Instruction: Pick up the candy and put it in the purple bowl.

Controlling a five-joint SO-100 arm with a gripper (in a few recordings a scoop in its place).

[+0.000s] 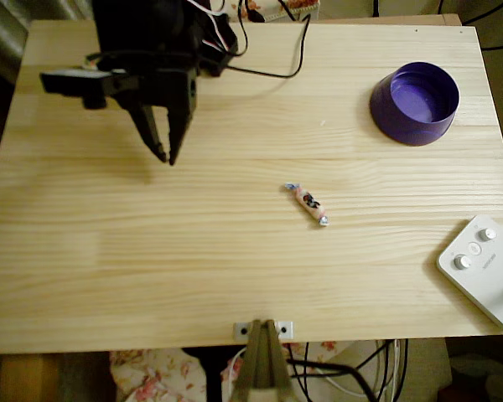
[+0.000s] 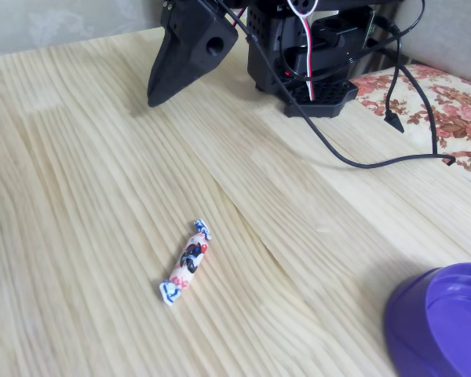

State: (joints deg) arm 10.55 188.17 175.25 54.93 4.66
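Nothing's done yet: candy [image 1: 307,203] sits mid-surface, purple bowl [image 1: 414,103] by the far right corner, end effector [image 1: 165,156] closed, empty.

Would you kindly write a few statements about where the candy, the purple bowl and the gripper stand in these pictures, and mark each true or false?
1. The candy lies on the bare table, apart from the purple bowl. True.
2. The gripper holds the candy. False: it is empty, far to the candy's left in the overhead view.
3. The purple bowl has nothing in it. True.
4. A white device with knobs sits inside the bowl. False: it rests at the table's lower right corner.
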